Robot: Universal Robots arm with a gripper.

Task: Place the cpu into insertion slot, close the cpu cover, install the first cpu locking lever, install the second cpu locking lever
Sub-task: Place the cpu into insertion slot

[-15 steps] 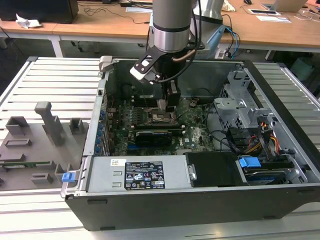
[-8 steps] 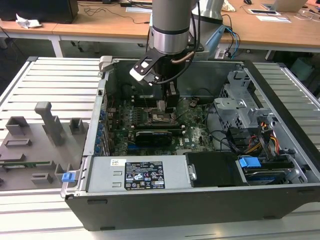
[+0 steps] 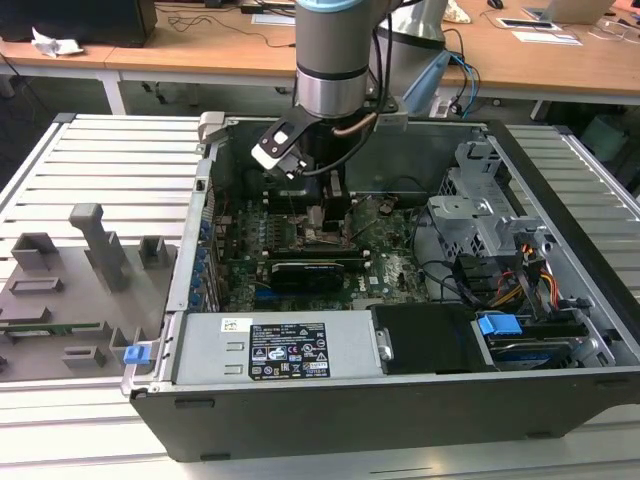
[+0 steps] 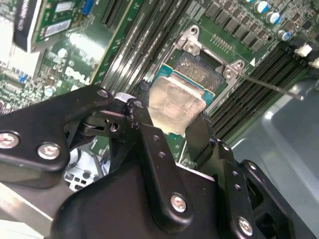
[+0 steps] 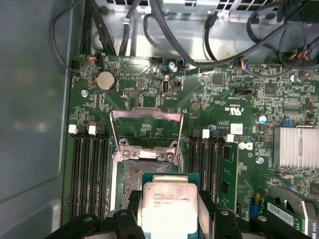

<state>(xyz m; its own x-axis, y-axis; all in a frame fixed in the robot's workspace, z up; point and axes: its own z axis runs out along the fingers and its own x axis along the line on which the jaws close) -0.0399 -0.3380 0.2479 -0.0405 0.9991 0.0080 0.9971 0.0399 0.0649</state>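
The gripper (image 4: 172,112) is closed on the cpu (image 5: 171,204) by two opposite edges — the right hold, I judge, for a light, stiff chip with a slick top and a fragile underside — holding it close over the insertion slot (image 5: 132,172) below its fingertips

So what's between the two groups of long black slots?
In the first wrist view, the square dark socket; the black gripper holds a grey square chip over it.

You see a green motherboard (image 5: 249,114), a round coin battery (image 5: 105,79), a silver heat sink (image 5: 297,147), black memory slots (image 5: 89,169).
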